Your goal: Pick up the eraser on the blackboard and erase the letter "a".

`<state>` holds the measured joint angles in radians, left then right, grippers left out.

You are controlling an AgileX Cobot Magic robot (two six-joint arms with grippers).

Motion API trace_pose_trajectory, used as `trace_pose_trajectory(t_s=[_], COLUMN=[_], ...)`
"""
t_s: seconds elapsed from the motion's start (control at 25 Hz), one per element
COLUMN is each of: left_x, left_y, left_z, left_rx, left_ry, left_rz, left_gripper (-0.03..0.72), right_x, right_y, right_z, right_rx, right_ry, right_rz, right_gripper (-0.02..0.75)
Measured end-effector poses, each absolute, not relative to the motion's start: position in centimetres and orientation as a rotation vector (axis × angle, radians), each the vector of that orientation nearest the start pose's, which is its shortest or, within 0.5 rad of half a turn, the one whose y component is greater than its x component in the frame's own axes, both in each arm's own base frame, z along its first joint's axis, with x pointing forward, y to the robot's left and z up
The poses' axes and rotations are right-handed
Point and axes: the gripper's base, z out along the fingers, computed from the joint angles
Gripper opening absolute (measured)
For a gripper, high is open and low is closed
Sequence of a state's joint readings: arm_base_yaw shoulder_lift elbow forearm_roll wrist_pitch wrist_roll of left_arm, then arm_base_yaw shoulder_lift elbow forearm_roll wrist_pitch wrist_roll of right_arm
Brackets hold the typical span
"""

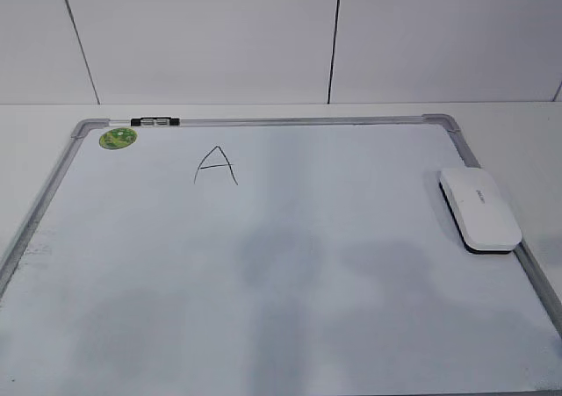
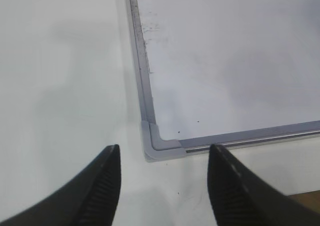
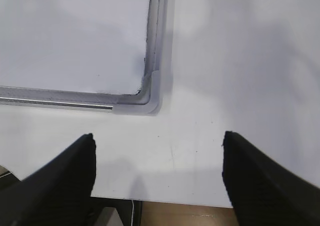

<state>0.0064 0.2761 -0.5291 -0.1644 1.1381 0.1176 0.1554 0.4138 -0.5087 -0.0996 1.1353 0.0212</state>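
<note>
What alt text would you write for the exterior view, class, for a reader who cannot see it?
A grey-framed whiteboard lies flat on a white table, with a thin black capital "A" handwritten near its top. A white eraser rests on its right edge, a round green sticker sits top left; no gripper shows.

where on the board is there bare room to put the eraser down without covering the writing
Most of the blackboard is bare: the whole near half, and the wide middle stretch between the letter and the eraser at the right frame. The only occupied spots are the far left, with the green sticker and letter, and the right edge under the eraser.
</note>
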Motion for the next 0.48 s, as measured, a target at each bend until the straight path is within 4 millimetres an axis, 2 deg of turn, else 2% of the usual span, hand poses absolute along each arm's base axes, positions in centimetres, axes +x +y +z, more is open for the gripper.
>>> trace_pose_trajectory(t_s=[0.48], left_x=[3.37], left_y=[-1.28], left_z=[27.41], left_rx=[0.116], left_ry=[2.342], left_rz=[-0.143], left_gripper=[0.414], right_x=[5.30], right_y=[-0.02], right_z=[26.52], right_rx=[-0.186], right_ry=[2.508], right_rz=[-0.062], right_gripper=[0.594])
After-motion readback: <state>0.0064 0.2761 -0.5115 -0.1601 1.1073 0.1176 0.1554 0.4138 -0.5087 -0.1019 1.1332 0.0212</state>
